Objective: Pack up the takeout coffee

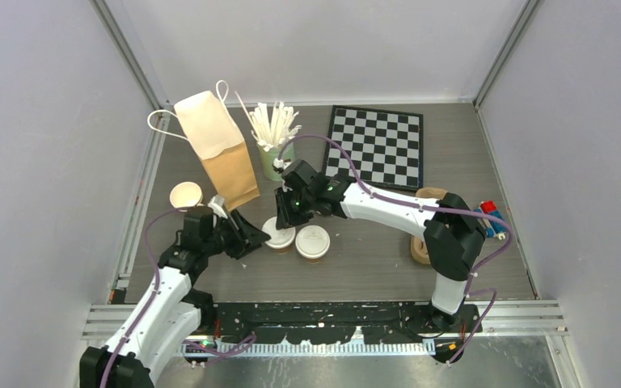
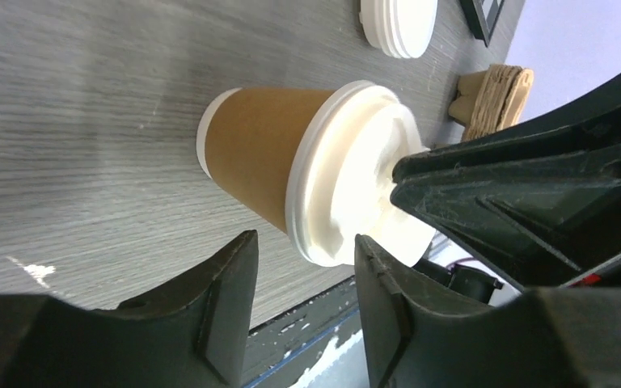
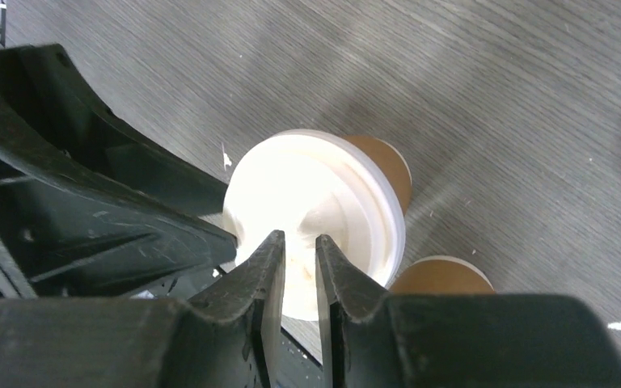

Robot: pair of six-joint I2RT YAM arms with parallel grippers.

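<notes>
We see one lidded cup [image 2: 259, 153] upright on the surface [image 2: 89, 121], just beside the second cup [image 1: 313, 242]. Our right hand [image 3: 299, 242] has its fingers nearly together, tips on the white lid [image 3: 331, 186]. Our left hand [image 2: 306, 250] gapes beside the cup, gripping nothing.

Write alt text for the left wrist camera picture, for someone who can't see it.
A tan paper cup with a white lid stands on a grey table, just beyond the open left gripper. The right gripper touches the lid; a second lid and a brown pulp tray sit farther off.
</notes>
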